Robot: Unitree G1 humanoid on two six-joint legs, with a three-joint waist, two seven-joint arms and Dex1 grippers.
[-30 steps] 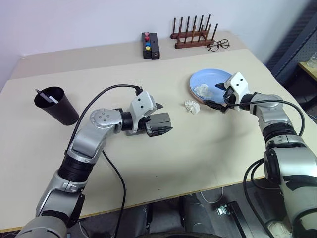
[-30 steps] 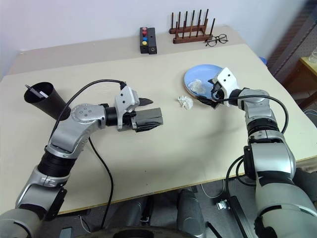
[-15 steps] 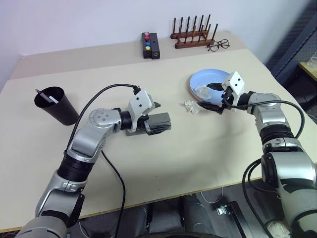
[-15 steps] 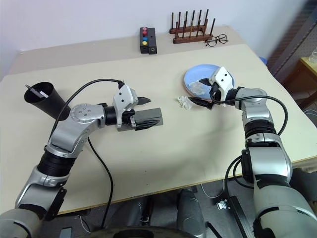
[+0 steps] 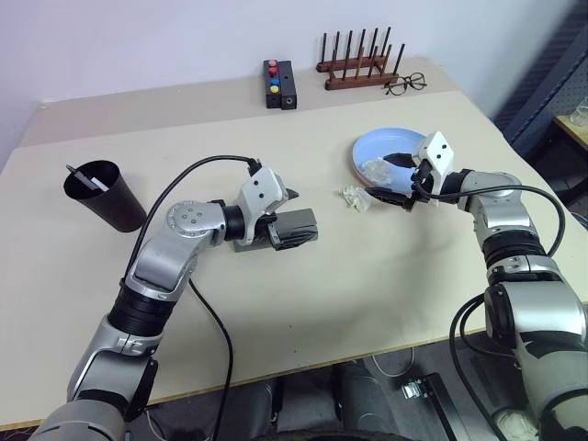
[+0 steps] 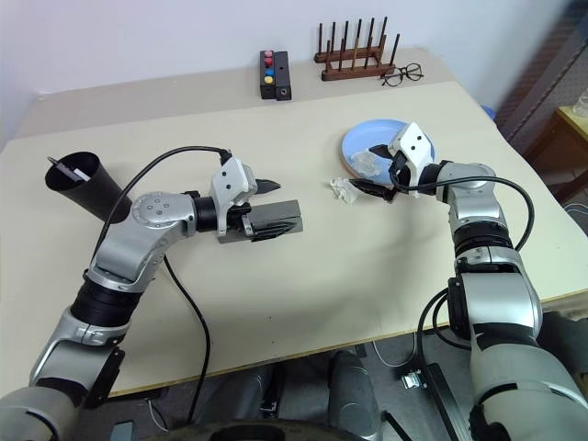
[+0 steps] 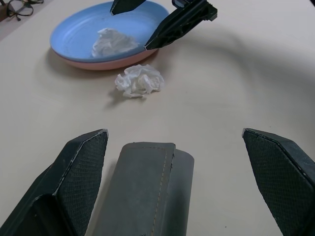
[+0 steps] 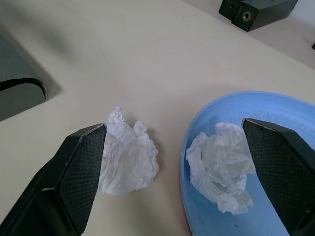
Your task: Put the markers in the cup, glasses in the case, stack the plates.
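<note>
Our left gripper [image 7: 172,182] jaws wide, straddling closed grey case [image 7: 142,191] on table [image 5: 367,276]. Right gripper [image 8: 172,182] open over blue plate's [image 8: 275,113] near rim. Blue plate stacked on pink plate [image 7: 98,64]. Cup [image 5: 103,195] far left, marker [image 5: 84,179] inside.

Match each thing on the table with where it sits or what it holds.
Things:
1. black cup
2. blue plate
3. grey glasses case
4. wire-rimmed spectacles

Places:
A. stacked on the pink plate, holding a crumpled tissue
B. beside the wooden peg rack
C. between the open left hand's fingers
D. near the table's left edge, holding a marker

Pairs: 1-D, 2-A, 3-C, 4-B
</note>
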